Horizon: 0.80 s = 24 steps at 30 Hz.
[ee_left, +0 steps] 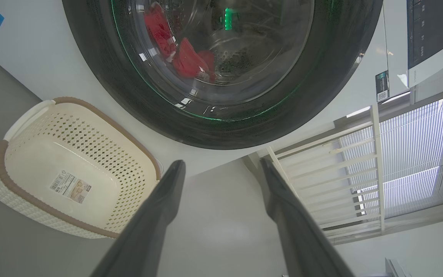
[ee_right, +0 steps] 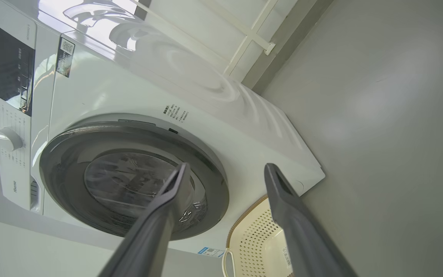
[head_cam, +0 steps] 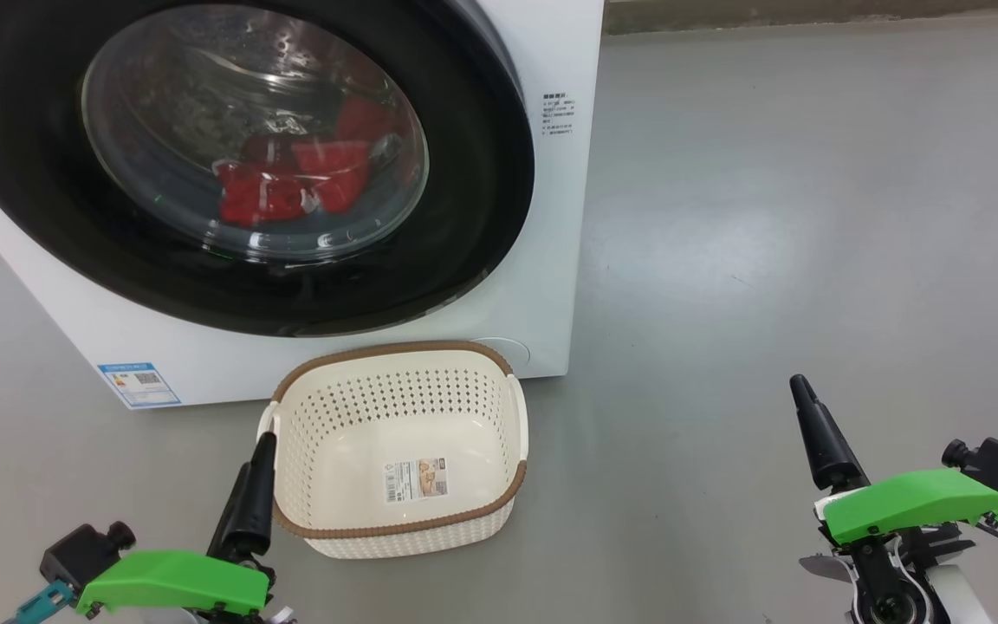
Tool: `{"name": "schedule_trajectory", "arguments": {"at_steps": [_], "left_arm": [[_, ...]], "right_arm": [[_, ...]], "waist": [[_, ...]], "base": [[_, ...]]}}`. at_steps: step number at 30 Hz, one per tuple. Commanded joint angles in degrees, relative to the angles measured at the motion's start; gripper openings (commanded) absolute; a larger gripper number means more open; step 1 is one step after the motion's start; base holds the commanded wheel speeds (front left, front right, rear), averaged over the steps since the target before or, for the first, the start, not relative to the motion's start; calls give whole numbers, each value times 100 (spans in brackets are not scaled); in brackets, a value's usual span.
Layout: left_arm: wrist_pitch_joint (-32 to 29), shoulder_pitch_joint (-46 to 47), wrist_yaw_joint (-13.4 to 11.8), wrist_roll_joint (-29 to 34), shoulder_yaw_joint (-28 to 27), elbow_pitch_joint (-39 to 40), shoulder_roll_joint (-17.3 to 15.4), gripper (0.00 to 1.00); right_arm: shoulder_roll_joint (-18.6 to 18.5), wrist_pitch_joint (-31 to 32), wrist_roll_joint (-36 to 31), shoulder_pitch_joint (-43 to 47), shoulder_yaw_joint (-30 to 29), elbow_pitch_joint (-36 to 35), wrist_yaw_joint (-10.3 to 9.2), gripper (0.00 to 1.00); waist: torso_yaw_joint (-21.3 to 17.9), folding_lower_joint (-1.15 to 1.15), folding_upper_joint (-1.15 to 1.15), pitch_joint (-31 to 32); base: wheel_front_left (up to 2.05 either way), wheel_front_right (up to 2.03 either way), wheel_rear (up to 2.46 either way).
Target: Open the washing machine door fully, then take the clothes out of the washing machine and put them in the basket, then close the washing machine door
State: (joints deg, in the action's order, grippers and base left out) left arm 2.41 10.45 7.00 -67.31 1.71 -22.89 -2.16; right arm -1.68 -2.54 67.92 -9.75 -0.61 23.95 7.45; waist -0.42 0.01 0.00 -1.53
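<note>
Head view places the left gripper (ee_left: 222, 163) at lower left and the right gripper (ee_right: 226, 166) at lower right, both above the grey floor (head_cam: 767, 217), jaws spread wide and gripping nothing. Just beside the left one, at lower centre, the basket (head_cam: 352, 416) stands on the floor with a paper label (head_cam: 417, 479) on its bottom, close against the washing machine (head_cam: 551, 217). Beyond, at upper left, the washing machine door (head_cam: 482, 173) sits shut, and the clothes (head_cam: 291, 186) lie red inside the drum behind its glass.
</note>
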Motion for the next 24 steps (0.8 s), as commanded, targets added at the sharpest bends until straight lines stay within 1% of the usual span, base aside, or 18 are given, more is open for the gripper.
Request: {"name": "schedule_trajectory", "arguments": {"at_steps": [1, 9, 19, 24], "left_arm": [[87, 302, -37, 247, -64, 119, -37, 100], [217, 430, -104, 1008, 19, 98, -38, 100], [382, 582, -157, 1692, 145, 30, -43, 100], [447, 625, -186, 1942, 211, 25, -45, 100]], "right_arm": [[-66, -68, -221, -338, 115, -122, 1, 100], [-72, -199, -900, -479, 244, -62, 2, 100], [-79, -364, -1767, -624, 395, 7, 2, 100], [-82, -430, -2053, -676, 449, 20, 2, 100]], "waist": [[0, 0, 0, -3], [-6, 0, 0, 5], [6, 0, 0, 29], [9, 0, 0, 36]], "base": [[0, 0, 0], [0, 0, 0], [0, 0, 0], [0, 0, 0]]}}
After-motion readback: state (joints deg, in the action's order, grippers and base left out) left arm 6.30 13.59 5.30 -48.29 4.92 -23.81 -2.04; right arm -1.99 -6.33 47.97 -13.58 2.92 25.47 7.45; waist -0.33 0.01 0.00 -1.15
